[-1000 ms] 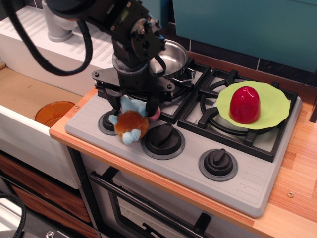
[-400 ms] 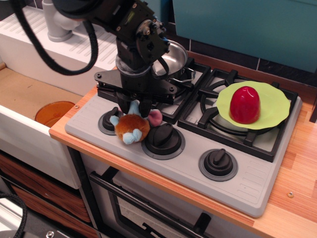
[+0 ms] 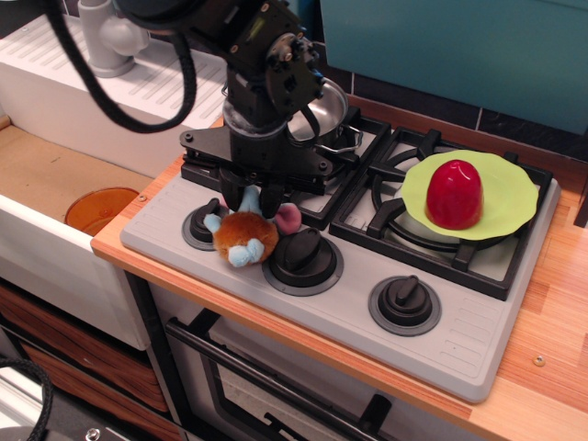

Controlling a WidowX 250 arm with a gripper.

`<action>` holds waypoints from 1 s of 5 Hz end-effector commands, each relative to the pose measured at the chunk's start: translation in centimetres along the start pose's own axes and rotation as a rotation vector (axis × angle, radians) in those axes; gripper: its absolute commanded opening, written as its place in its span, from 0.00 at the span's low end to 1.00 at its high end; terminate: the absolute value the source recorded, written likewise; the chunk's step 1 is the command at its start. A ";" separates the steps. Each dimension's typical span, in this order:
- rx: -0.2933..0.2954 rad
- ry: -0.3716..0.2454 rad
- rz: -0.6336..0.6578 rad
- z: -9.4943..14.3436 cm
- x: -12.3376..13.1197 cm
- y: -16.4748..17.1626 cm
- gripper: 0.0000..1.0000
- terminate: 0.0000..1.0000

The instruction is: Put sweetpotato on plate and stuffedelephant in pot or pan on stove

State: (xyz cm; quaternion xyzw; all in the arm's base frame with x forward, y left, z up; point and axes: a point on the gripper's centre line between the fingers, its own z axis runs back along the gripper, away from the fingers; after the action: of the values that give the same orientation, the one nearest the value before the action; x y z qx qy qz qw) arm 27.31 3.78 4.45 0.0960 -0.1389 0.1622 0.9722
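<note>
observation.image: sweetpotato (image 3: pixel 454 193) on plate (image 3: pixel 511 204); end effector (image 3: pixel 250 200) pinching stuffedelephant (image 3: pixel 243 232) head, next lift into far pot (image 3: pixel 323 107).

Orange bowl (image 3: pixel 101 209) in sink (image 3: pixel 41 175) at left; grey pipe (image 3: pixel 107 37) on white drainboard (image 3: pixel 138 83).

Dark-red sweetpotato (image 3: pixel 454 193) on lime-green plate (image 3: pixel 511 213) (orange-brown, pale-blue stuffedelephant (image 3: pixel 244 235))
</note>
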 end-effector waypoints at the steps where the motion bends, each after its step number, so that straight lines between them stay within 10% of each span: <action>1: 0.013 0.003 0.012 9.3 3.7 -0.7 0.00 0.00; 5: -0.026 0.026 -0.073 9.1 11.7 -0.3 0.00 0.00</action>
State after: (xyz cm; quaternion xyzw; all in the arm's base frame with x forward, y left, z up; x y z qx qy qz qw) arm 35.46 4.84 14.35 0.0832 -0.0948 0.1244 0.9842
